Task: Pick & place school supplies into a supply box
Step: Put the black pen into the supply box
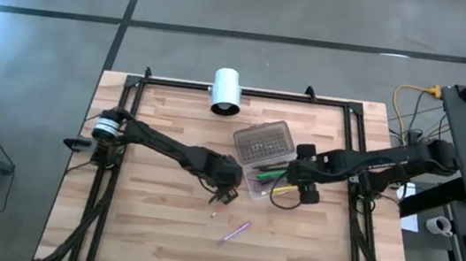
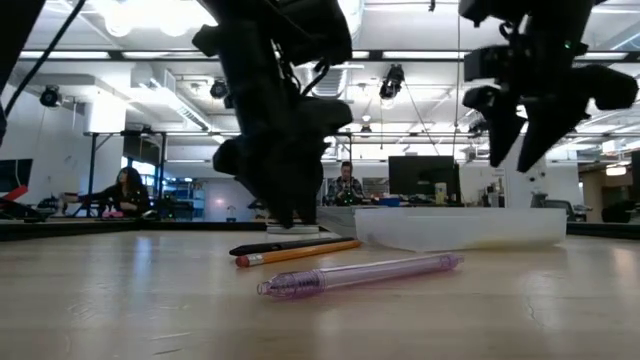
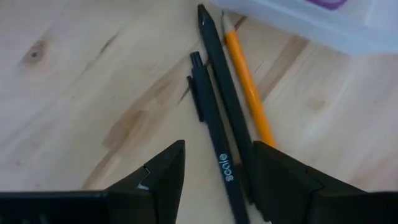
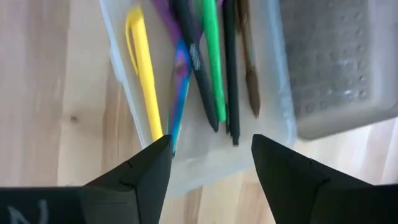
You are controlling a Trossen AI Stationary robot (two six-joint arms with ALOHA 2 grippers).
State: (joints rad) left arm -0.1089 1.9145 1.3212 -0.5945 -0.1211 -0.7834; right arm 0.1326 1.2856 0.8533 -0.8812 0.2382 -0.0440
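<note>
Our left gripper (image 3: 214,171) is down at the desk (image 1: 150,227) just beside the near corner of the supply box (image 1: 265,177), its jaws part open and straddling a black pen (image 3: 214,143), with a second black pen between it and an orange pencil (image 3: 249,93); nothing is gripped yet. Our right gripper (image 4: 208,162) hangs over the open box with its jaws part open and empty. Inside the box we see a yellow pen (image 4: 142,68), a green one (image 4: 213,56), several dark ones and something purple, with the textured lid (image 1: 263,141) folded back beside it. A clear purple pen (image 1: 235,231) lies alone on the desk, well apart from the box and nearer the front edge. We judge the work partly done — at least the two black pens, the orange pencil and the purple pen are left outside. The chief risk we see is that the two black pens lie close together: closing on them could catch both, pinch only one by its edge, or roll the pencil away under the box wall. The left fingers (image 3: 155,180) also sit close to the box, so a crooked lift could nudge or tip it. And with both arms crowded round the same corner, carrying the pen over while our right gripper hangs there invites a collision — we would want it cleared first.
</note>
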